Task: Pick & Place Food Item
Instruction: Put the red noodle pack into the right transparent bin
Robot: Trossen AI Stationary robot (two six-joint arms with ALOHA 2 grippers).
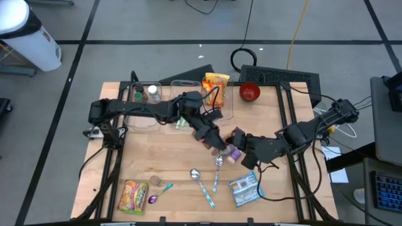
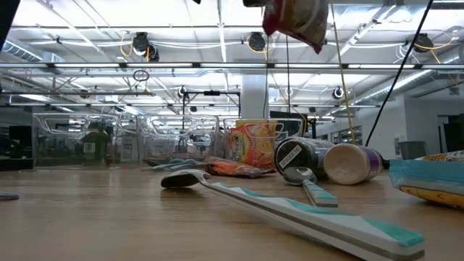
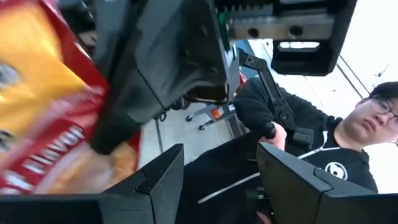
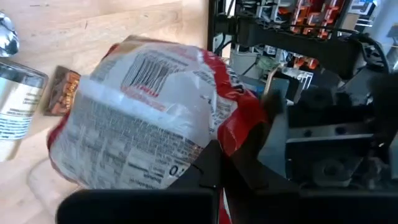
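A red snack bag (image 4: 143, 112) with a white printed back hangs in the air over the table's middle, with my right gripper (image 4: 211, 163) shut on it. In the low view the bag (image 2: 297, 20) shows high above the tabletop. My left gripper (image 3: 221, 177) stands open right beside it, reaching in level from the left. Nothing lies between its fingers, and the bag (image 3: 43, 118) shows off to one side of them. In the high view the two grippers meet at the table's centre, the left gripper (image 1: 213, 139) close to the right gripper (image 1: 240, 139). My right gripper pinches the bag's crumpled red end (image 4: 239, 134) between its two fingers, coming slanting down from the table's right side. The rest of the bag reaches out past the fingers, printed back up. The bag is lifted clear of the table.
A silver and purple can (image 1: 233, 154) and two spoons (image 1: 201, 181) lie under the grippers. A blue-white packet (image 1: 246, 188) and a yellow bag (image 1: 133, 196) lie near the front edge. Clear bins (image 1: 144, 94), an orange bag (image 1: 215, 85) and a red bowl (image 1: 250, 92) stand at the far side.
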